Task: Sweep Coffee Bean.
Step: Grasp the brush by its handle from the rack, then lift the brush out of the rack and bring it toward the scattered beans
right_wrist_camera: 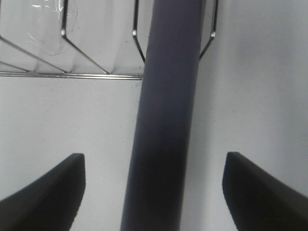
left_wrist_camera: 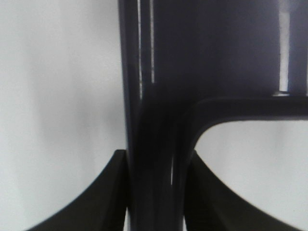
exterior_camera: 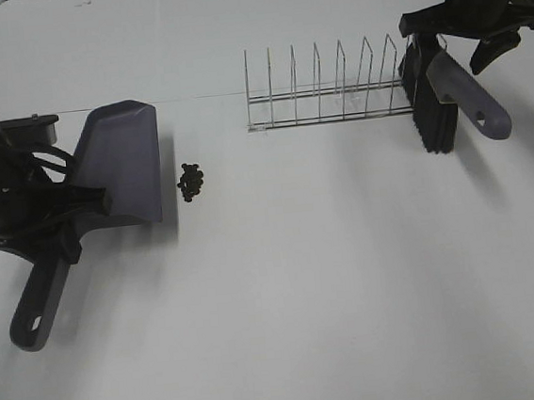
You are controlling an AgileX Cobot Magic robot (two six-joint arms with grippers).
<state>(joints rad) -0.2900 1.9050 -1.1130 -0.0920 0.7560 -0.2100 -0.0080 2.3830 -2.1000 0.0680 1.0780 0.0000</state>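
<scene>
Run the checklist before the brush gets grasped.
1. Left end effector shut on the dustpan handle: ok.
2. Right end effector straddling the brush handle: ok.
3. Right end effector closed on the brush: not ok, jaws stand open, clear of the handle.
4. Coffee bean cluster lying together beside the dustpan: ok.
5. Brush free of the wire rack: cannot tell.

Up close, our left gripper [left_wrist_camera: 156,159] clamps the dark grey-violet plastic dustpan [left_wrist_camera: 221,53] by its narrow handle [left_wrist_camera: 154,202]. We see its two black, curved fingers [left_wrist_camera: 96,202] pressed against either side of the handle, with no gap showing. Beyond the grip the handle widens into the pan's body, whose rim curves away. The plain white tabletop [left_wrist_camera: 57,77] lies behind.
</scene>
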